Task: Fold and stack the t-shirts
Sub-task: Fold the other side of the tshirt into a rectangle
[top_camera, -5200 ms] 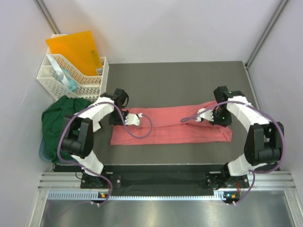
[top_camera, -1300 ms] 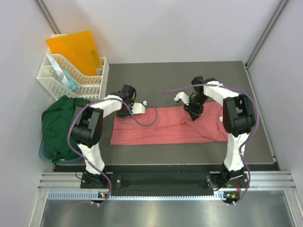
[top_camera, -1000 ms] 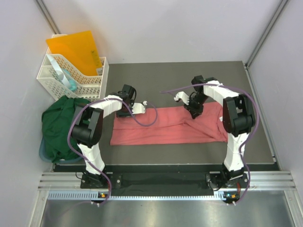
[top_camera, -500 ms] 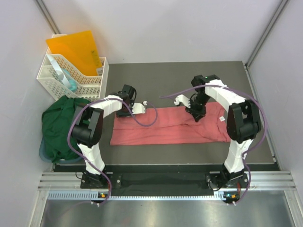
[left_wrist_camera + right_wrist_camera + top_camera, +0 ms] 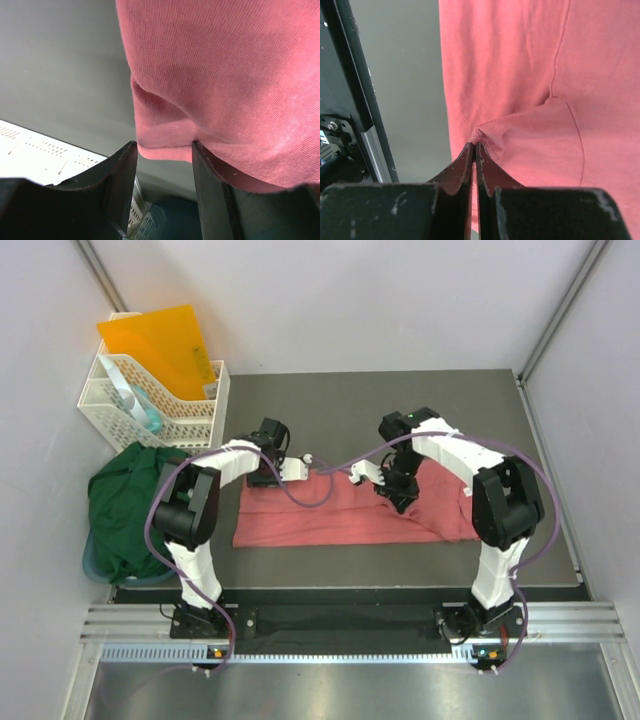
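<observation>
The salmon-pink t-shirt [image 5: 330,522] lies as a long strip across the dark mat, its right part lifted and drawn leftward. My right gripper [image 5: 360,474] is shut on a pinched edge of that shirt, as the right wrist view shows with the right gripper [image 5: 475,145] closed on pink cloth [image 5: 520,65]. My left gripper [image 5: 296,466] hovers at the strip's far left edge. In the left wrist view the left gripper [image 5: 164,146] is open, and the shirt's hem [image 5: 165,150] sits between the fingertips. The dark green t-shirt [image 5: 125,505] lies bunched off the mat at the left.
A white plastic basket [image 5: 150,405] with an orange folder [image 5: 155,340] stands at the back left. The dark mat [image 5: 350,410] is bounded by walls behind and at both sides. Cables loop from both arms over the shirt.
The right gripper has moved left along the strip, carrying the pinched cloth with it toward the left gripper. The left gripper has moved, come down a little and opened.
</observation>
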Motion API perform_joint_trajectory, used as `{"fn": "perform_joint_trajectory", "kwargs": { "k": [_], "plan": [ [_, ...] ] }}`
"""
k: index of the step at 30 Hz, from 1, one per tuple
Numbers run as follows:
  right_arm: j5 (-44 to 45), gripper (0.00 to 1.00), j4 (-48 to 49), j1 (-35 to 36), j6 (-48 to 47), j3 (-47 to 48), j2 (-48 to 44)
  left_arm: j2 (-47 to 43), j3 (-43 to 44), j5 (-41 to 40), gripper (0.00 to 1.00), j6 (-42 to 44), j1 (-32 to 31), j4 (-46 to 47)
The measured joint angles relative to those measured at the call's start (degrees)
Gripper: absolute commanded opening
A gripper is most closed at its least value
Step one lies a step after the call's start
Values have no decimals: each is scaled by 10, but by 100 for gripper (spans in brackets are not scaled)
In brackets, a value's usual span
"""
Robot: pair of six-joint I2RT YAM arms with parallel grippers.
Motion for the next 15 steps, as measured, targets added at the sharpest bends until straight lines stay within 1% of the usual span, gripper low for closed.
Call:
{"fn": "perform_joint_trajectory", "kwargs": {
  "k": [3, 4, 6, 7, 10, 12, 13, 15],
  "plan": [
    [-1, 2, 0, 9, 0, 0, 0, 2, 3, -1, 53, 2, 0, -2],
    [0, 10, 0, 12, 0, 0, -1, 2, 3, -1, 53, 3, 0, -2],
    [0, 18, 0, 18, -1, 0, -3, 3, 4, -1, 53, 4, -1, -2],
    [-1, 30, 0, 20, 1, 0, -4, 4, 5, -1, 53, 4, -1, -3],
    [-3, 51, -2, 25, 1, 2, -4, 8, 9, -2, 53, 4, -1, -7],
    [-4, 52, -2, 27, 0, 5, -4, 8, 10, -3, 53, 5, -2, -8],
    [-3, 51, -2, 27, 0, 5, -5, 9, 10, -3, 53, 6, -2, -8],
    [-2, 45, -3, 28, 0, 5, -8, 9, 10, -4, 53, 8, -2, -9]
  ]
}}
